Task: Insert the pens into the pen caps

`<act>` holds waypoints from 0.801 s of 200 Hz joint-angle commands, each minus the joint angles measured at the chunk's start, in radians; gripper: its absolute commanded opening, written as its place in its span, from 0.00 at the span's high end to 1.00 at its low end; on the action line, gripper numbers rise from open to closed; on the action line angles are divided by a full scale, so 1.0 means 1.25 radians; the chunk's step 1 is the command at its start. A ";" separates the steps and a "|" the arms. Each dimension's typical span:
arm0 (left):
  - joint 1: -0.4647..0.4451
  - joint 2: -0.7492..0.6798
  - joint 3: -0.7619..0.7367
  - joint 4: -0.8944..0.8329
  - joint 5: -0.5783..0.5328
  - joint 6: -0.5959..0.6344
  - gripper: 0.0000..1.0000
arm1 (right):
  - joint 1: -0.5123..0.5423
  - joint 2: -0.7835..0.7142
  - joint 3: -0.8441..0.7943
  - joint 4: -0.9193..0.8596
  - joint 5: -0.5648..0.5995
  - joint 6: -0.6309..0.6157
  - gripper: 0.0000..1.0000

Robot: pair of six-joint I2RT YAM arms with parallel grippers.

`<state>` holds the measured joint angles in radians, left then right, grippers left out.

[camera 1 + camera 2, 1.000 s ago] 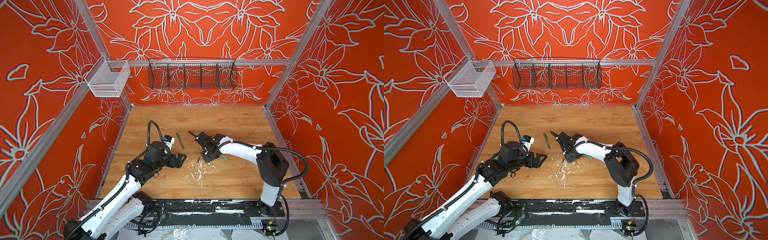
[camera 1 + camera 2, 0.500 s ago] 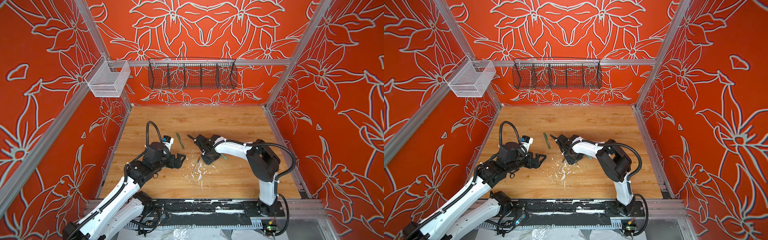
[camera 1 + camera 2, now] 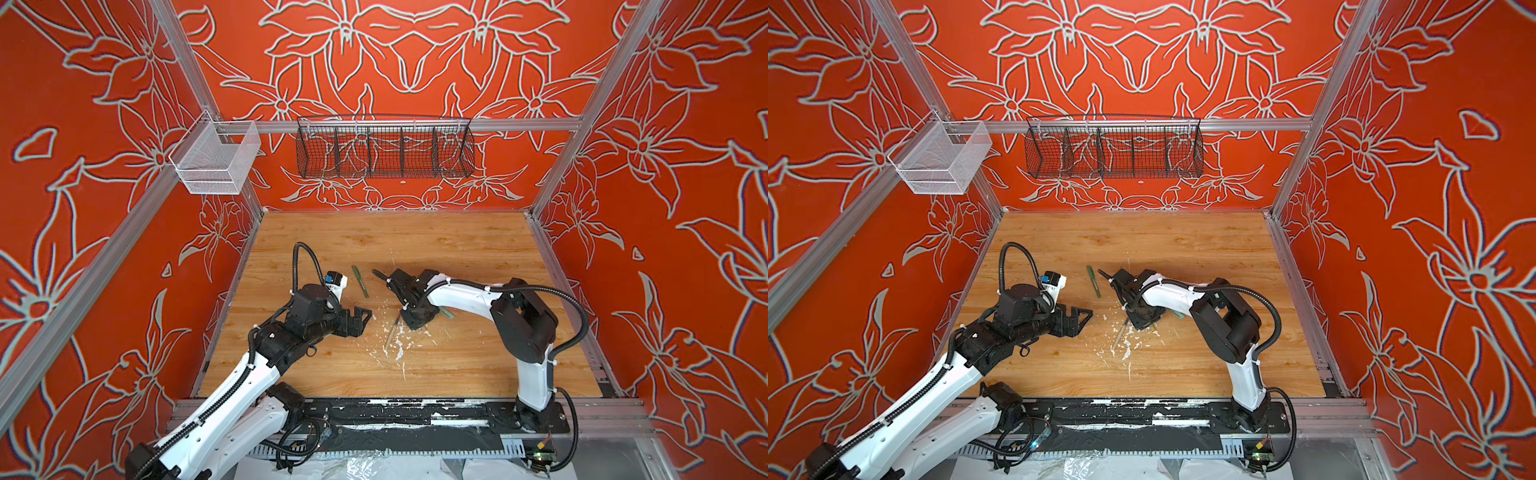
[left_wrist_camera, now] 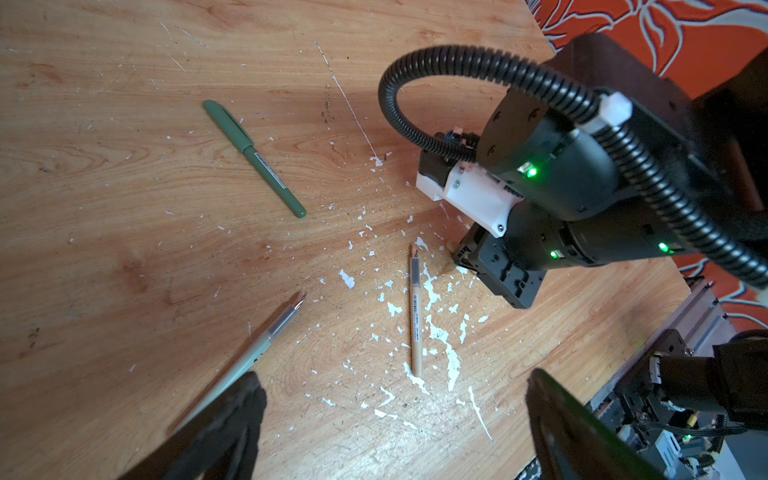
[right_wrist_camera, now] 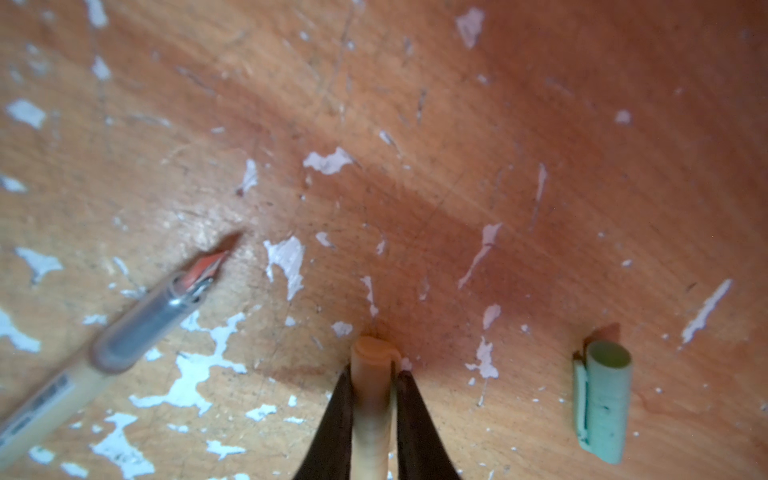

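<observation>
My right gripper (image 5: pixel 372 370) is shut on the tan pen cap (image 5: pixel 371 399), low over the table, jaws pressed to both its sides. The tan pen (image 5: pixel 124 332) lies uncapped beside it, also visible in both top views (image 3: pixel 391 332) (image 3: pixel 1120 334). A pale green pen cap (image 5: pixel 602 403) lies on the other side. My left gripper (image 4: pixel 395 428) hangs open with nothing between its fingers. The pale green pen (image 4: pixel 266 336) lies uncapped, its rear end hidden under one finger (image 4: pixel 224 428). A dark green pen (image 4: pixel 253 158) lies farther back with its cap on.
White paint flecks (image 3: pixel 395 345) litter the wooden table (image 3: pixel 457 249) around the tan pen. A black wire basket (image 3: pixel 384 147) hangs on the back wall, a white mesh basket (image 3: pixel 214 160) at the back left. The right arm's elbow (image 3: pixel 523 324) stands right of the work spot.
My right gripper's jaws have closed onto the tan pen cap, and the right arm's elbow has swung. The left arm has hardly moved and stays open.
</observation>
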<state>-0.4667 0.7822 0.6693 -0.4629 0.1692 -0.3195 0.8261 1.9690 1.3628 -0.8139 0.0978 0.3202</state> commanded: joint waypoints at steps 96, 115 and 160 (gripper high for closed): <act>-0.097 0.123 -0.008 0.008 0.013 0.001 0.03 | -0.096 -0.255 -0.198 0.241 -0.183 0.047 1.00; -0.139 0.192 0.000 0.012 -0.002 -0.002 0.03 | -0.134 -0.335 -0.275 0.329 -0.238 0.083 1.00; -0.188 0.315 0.024 0.038 -0.011 0.006 0.01 | -0.190 -0.446 -0.397 0.449 -0.310 0.145 1.00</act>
<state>-0.6807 1.1175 0.6693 -0.4397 0.1738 -0.3164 0.6121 1.4654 0.9318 -0.3737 -0.2035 0.4320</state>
